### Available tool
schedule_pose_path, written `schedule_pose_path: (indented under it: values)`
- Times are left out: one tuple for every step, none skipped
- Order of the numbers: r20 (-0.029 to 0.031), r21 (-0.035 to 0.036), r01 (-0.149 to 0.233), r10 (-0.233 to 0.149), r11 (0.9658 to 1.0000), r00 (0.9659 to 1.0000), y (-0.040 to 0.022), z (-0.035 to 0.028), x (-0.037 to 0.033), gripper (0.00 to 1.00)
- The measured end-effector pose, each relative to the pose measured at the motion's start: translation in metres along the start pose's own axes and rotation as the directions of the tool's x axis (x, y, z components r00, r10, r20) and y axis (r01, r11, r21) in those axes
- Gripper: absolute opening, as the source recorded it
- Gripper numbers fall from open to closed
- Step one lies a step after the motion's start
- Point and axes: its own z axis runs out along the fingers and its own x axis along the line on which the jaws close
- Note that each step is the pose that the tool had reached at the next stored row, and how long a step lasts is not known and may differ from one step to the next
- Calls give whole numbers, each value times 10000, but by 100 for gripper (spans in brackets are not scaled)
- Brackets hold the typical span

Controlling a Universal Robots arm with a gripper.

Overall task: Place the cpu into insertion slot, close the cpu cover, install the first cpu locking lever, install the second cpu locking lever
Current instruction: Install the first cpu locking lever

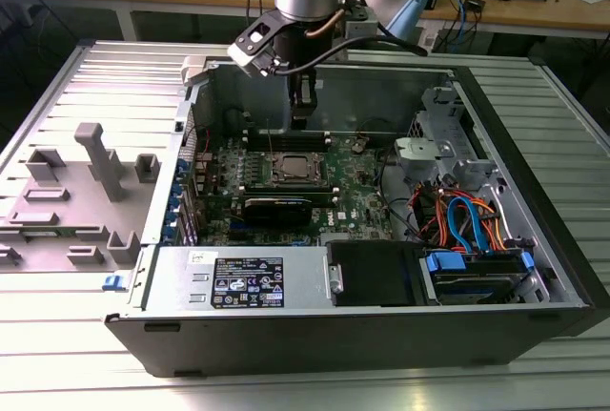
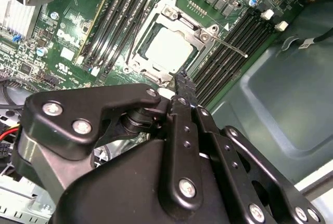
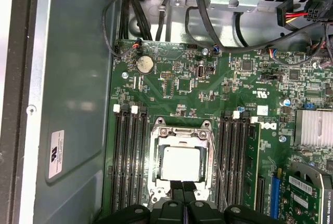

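Observation:
The cpu [image 3: 180,162] lies flat in the insertion slot [image 3: 155,185], its silver top showing through the cut-out of the cpu cover [image 3: 182,135], which lies down over it. A thin wire lever [image 3: 217,164] runs along one side of the socket and angles out over the memory slots [image 2: 231,47]. My gripper [image 3: 183,195] hangs just above the socket's edge, fingers shut together with nothing between them. In the exterior view the gripper [image 1: 303,113] hovers over the far side of the cpu [image 1: 291,169]. In the second wrist view the fingertips [image 2: 182,81] end beside the cover [image 2: 196,30].
The motherboard [image 1: 353,192] lies inside an open computer case [image 1: 315,335]. Long black memory slots [image 3: 127,161] flank the socket on both sides. A black graphics card [image 1: 276,208] sits nearer the front. Cable bundles [image 1: 457,215] and drive bays fill the exterior view's right.

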Motion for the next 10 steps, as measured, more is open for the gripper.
schedule_pose_path:
  values:
    - [0,-2,104,-104,9999,9999,0,0,0,11]
    - [0,-5,252,-252,9997,9997,0,0,0,11]
    - [0,-8,431,-431,9991,9991,0,0,-1,11]
    - [0,-16,763,-763,9971,9971,0,0,-1,11]
    - [-1,-23,1142,-1142,9935,9935,0,1,0,11]
    - [1,-29,1412,-1412,9900,9900,0,1,-1,11]
    - [1,-32,1590,-1590,9873,9873,0,2,-1,11]
    - [1,-39,1885,-1885,9821,9821,0,2,-1,11]
    - [2,-43,2077,-2077,9782,9782,0,3,-1,11]
    - [2,-47,2232,-2232,9748,9748,0,3,-1,11]
